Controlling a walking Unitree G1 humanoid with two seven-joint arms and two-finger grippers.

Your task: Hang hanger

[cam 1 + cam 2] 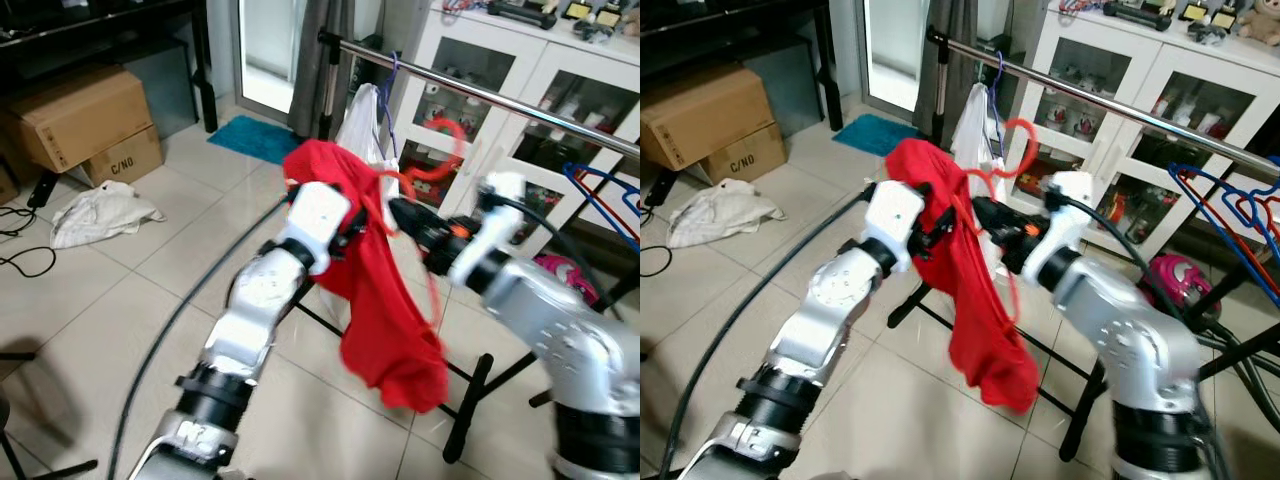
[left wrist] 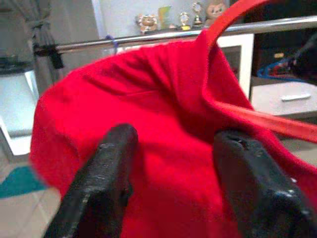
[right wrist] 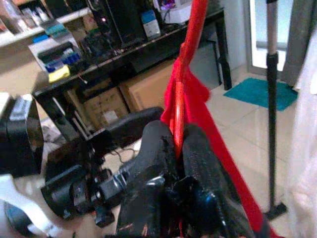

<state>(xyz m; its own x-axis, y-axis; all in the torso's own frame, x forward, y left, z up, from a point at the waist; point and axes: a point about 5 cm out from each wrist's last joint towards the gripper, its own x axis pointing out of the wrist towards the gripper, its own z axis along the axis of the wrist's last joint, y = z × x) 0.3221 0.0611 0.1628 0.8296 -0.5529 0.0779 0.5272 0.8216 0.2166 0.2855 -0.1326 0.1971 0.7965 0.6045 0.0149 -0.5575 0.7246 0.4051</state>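
Note:
A red garment [image 1: 385,320] hangs on a red hanger, whose hook [image 1: 1018,140] rises just below the chrome rail [image 1: 480,95] of a clothes rack. My right gripper [image 3: 176,131] is shut on the hanger's thin red wire, seen in the left eye view [image 1: 405,215] beside the cloth's right shoulder. At the garment's left shoulder my left gripper [image 2: 176,139] has its fingers apart, with red cloth bulging between them. The garment droops down between both arms, clear of the floor.
A white garment [image 1: 365,125] on a purple hanger hangs on the rail's left end. Blue and red hangers [image 1: 600,195] hang at the right. The white glass-door cabinet [image 1: 560,90] stands behind. Rack foot [image 1: 470,400], black cable [image 1: 170,310], cardboard boxes [image 1: 75,115], white cloth [image 1: 100,212] are on the floor.

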